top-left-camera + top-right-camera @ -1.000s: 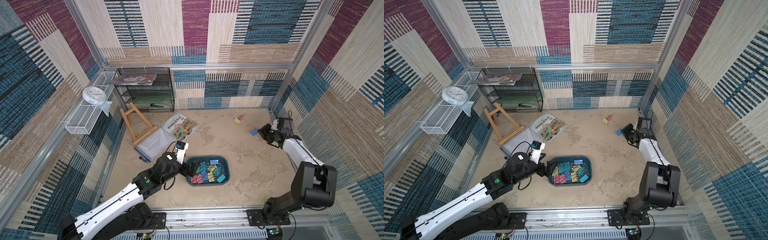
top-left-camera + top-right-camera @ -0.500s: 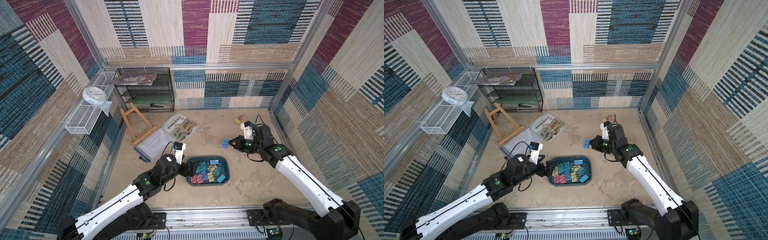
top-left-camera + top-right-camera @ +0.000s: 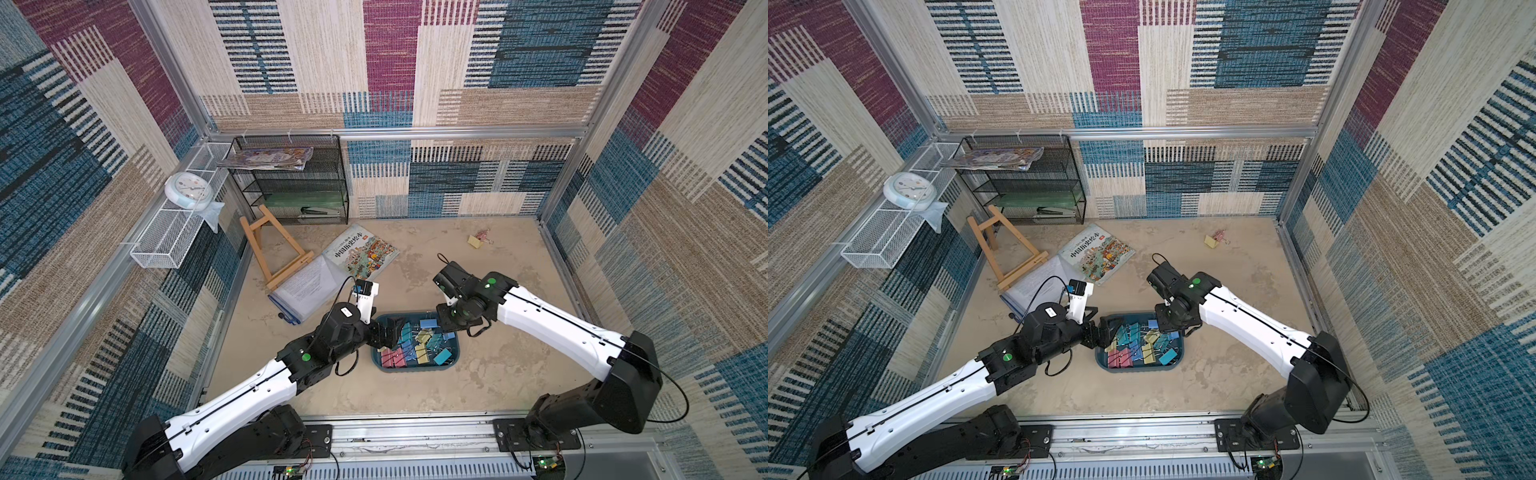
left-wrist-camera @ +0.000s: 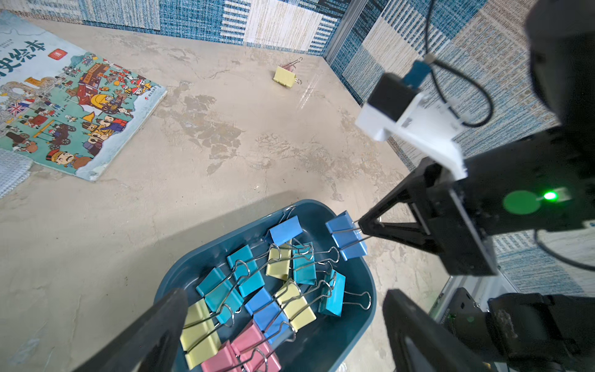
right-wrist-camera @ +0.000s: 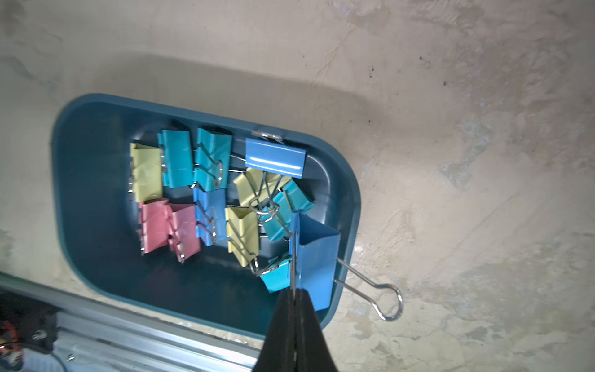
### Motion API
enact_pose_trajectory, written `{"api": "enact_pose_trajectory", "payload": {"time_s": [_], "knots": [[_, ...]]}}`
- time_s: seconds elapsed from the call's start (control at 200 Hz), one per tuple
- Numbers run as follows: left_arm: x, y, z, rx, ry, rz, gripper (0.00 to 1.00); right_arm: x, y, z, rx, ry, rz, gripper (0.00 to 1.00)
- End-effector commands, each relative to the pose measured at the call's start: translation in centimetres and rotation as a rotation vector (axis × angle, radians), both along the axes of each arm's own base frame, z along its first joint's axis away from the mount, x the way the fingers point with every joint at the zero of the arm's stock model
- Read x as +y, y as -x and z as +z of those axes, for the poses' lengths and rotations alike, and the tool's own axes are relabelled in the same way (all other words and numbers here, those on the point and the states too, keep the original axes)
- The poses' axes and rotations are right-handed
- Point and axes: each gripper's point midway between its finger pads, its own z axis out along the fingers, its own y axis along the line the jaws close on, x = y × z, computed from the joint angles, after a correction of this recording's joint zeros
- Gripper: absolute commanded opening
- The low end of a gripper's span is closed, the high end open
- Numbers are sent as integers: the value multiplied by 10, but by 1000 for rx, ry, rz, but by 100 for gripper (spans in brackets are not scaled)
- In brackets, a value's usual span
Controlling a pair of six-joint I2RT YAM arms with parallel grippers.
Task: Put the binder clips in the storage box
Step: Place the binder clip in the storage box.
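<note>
– Right wrist view first: what is the right gripper [image 5: 294, 291] doing?

– It is clenched, with its black fingertips pressed together on one silver wire handle of a blue binder clip [image 5: 317, 257]. The clip's body hangs over the rim of the storage box [image 5: 90, 199]. Its other handle sticks out past the rim, above the bare floor [image 5: 450, 161]. I cannot tell whether the clip touches the rim.

– Where does the box sit?

– In both top views it lies near the middle of the floor, a little toward 6 o'clock, between the two arms. The right gripper is at the box's 2 o'clock corner. The left gripper [image 3: 392, 332] is at its 10 o'clock edge.

– And the left claw?

– It is released. The left wrist view shows its two fingers spread wide, gripping nothing, low over the box.

– What is inside the box?

– The binder clips [image 5: 209, 161], a jumble of yellow, pink, teal and blue bodies with their wire handles crossing one another.

– Are any outside it?

– Yes, two. A yellow clip [image 3: 474, 242] and a pink clip [image 3: 483, 235] lie just beside each other on the floor. They are at 1 o'clock from the box, near the far right corner and well apart from both grippers. A picture book [image 3: 361, 253] lies flat at the box's 11 o'clock.
</note>
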Motion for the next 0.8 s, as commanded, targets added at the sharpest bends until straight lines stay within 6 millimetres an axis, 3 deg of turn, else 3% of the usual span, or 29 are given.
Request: {"api": "enact_pose_trajectory", "payload": {"time_s": [0.0, 0.19, 0.33, 0.571, 0.796], "knots": [[0, 1, 5, -11, 16, -3, 99, -13, -8, -8, -33, 173, 24, 0], [5, 2, 7, -23, 4, 3, 99, -6, -21, -20, -65, 320, 55, 0], [6, 2, 8, -30, -1, 6, 99, -4, -19, -37, -41, 372, 82, 0], [5, 1, 8, -35, -2, 4, 99, 8, -5, -55, 17, 285, 87, 0], [2, 1, 7, -29, 6, -4, 99, 18, -4, -39, -1, 198, 74, 21]]}}
